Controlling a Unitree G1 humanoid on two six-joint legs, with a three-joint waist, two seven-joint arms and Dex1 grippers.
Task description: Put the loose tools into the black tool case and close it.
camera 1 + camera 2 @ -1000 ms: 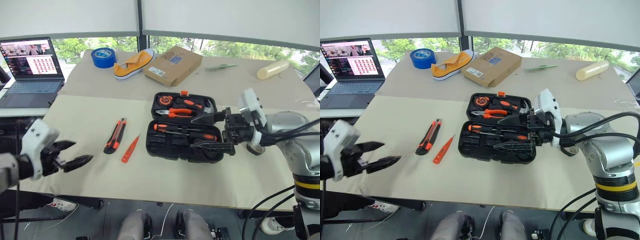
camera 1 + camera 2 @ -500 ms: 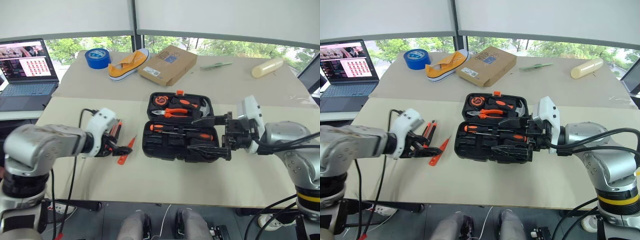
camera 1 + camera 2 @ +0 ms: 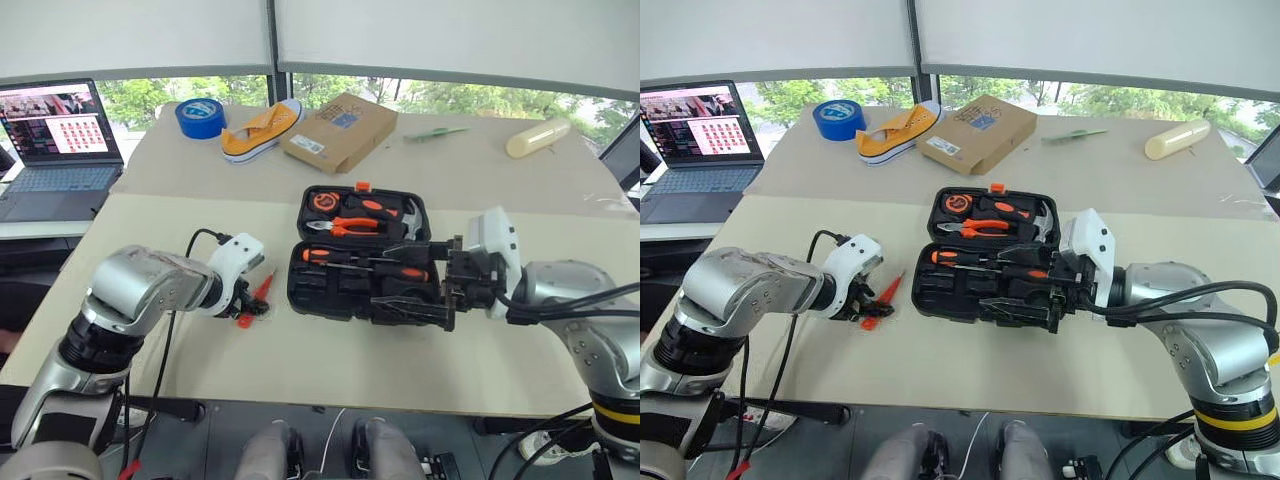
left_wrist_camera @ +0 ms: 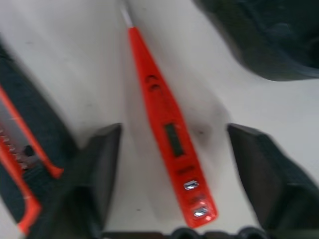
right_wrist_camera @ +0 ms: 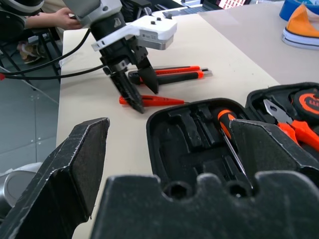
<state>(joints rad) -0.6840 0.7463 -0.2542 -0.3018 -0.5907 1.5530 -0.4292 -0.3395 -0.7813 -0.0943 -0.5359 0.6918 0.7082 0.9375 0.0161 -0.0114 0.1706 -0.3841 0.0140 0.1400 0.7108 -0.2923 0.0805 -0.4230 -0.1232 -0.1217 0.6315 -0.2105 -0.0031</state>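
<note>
The left gripper (image 4: 169, 149) is down on the desk (image 3: 330, 360), spread on both sides of the thin orange tester screwdriver (image 4: 167, 134), not pinching yet. Next it should squeeze, lift, and carry it to the open black plastic tool case (image 3: 360, 255). The right gripper (image 5: 169, 154) is spread wide beside the case

Bare counter (image 3: 330, 350) along the near edge, open to either arm. Left gripper (image 3: 252, 308) down over thin orange tester screwdriver (image 4: 167, 129), jaws straddling it; utility knife (image 5: 167, 73) just beside. Open black tool case (image 3: 360, 252) mid-counter, right gripper (image 3: 418, 295) crowding its near right corner.
</note>
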